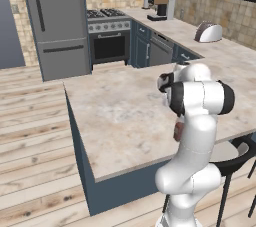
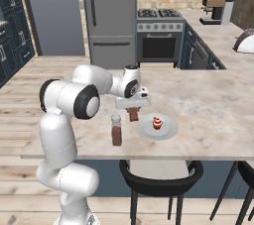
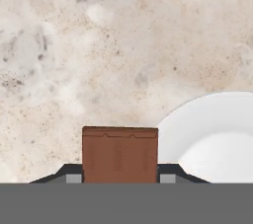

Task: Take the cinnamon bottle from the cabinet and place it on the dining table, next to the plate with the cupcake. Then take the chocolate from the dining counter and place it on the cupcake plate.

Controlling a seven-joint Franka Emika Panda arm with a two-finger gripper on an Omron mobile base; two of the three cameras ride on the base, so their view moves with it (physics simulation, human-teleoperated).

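the pincer (image 2: 133, 111) hangs above the dining tabletop (image 2: 208, 100), pinching the chocolate (image 2: 133, 114) between its jaws; the brown bar hangs below the hand, clear of the marble surface. in the hand view the chocolate (image 3: 120, 154) stands as a flat brown rectangle gripped on both sides by the dark finger tips (image 3: 168, 172), with the beige marble below it and the pale rim of the plate (image 3: 197, 119) just to its right.

in the right base view the plate (image 2: 168, 129) is a small round pale grey disc near the tabletop's front edge, and the cupcake (image 2: 157, 123), brown base and red top, sits in its middle. the held chocolate is just beside the plate's left rim, not over the cupcake. the cinnamon bottle (image 2: 116, 130) stands upright on the tabletop to the left of the plate, near it but not touching, with its pale cap up and reddish-brown contents showing. a dark chair (image 2: 161, 177) is tucked under the tabletop's front edge below the plate.

in the left base view the white arm hides most of this; a sliver of the reddish-brown bottle (image 1: 178, 131) peeks out at the arm's left edge. beyond the tabletop stand a grey fridge (image 1: 55, 21), a stove (image 1: 107, 36), a coffee machine (image 1: 162, 7) and a toaster (image 1: 208, 32) on the back counters.
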